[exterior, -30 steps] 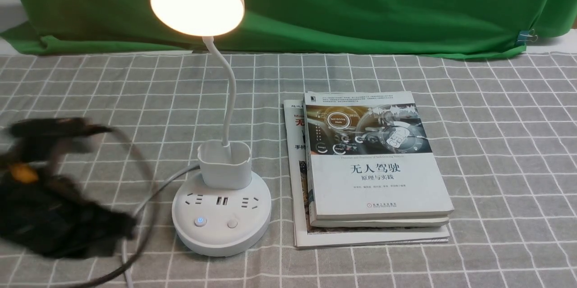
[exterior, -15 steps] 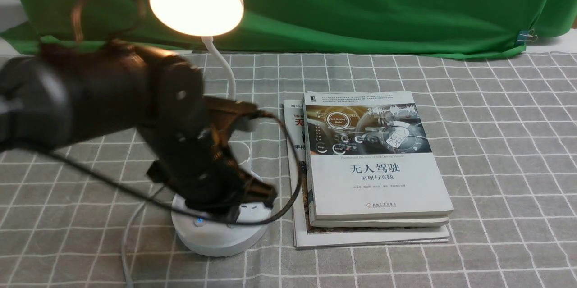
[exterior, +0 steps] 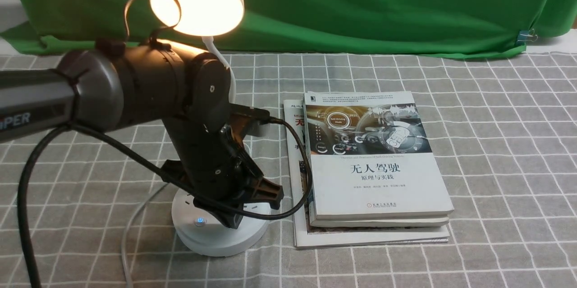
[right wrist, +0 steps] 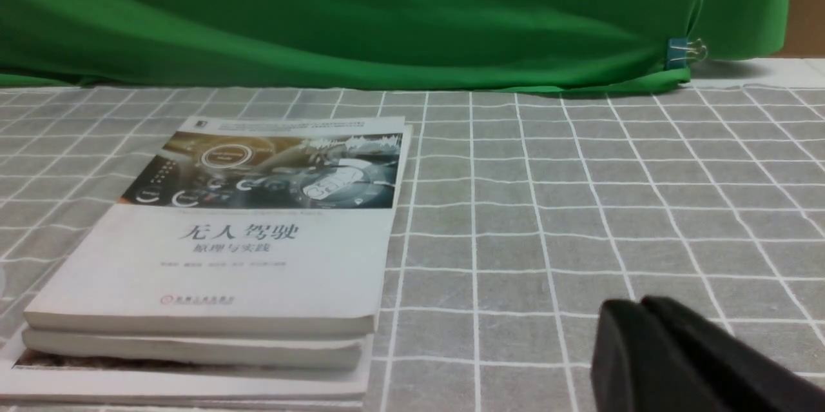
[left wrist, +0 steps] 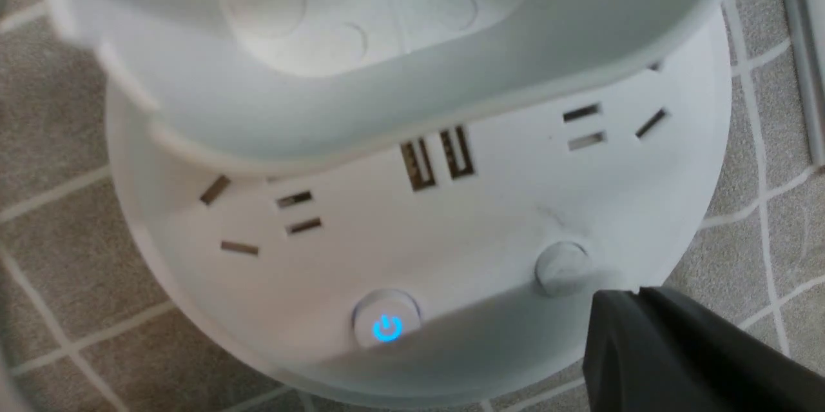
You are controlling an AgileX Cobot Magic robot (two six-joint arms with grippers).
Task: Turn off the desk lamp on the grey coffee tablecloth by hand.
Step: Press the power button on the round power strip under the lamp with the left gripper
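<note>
The white desk lamp stands on the grey coffee tablecloth point(exterior: 496, 144), its disc head point(exterior: 198, 2) lit. My left gripper point(exterior: 234, 221) is shut and empty, its tip down over the lamp's round base point(exterior: 216, 238), hiding the cup holder and the right button in the front view. In the left wrist view the shut tip point(left wrist: 635, 293) sits just beside the plain round button point(left wrist: 562, 265); contact is unclear. The power button point(left wrist: 387, 327) glows blue. My right gripper point(right wrist: 641, 301) is shut and empty, well above the cloth.
A stack of books point(exterior: 374, 166) lies just right of the lamp base. The lamp's white cord point(exterior: 128, 234) runs off to the front left. A green cloth point(exterior: 360, 4) hangs across the back, held with a clip point(exterior: 525, 35).
My left arm swung in from the left edge to over the lamp base and lowered its shut tip by the right button. The lamp stays lit.
</note>
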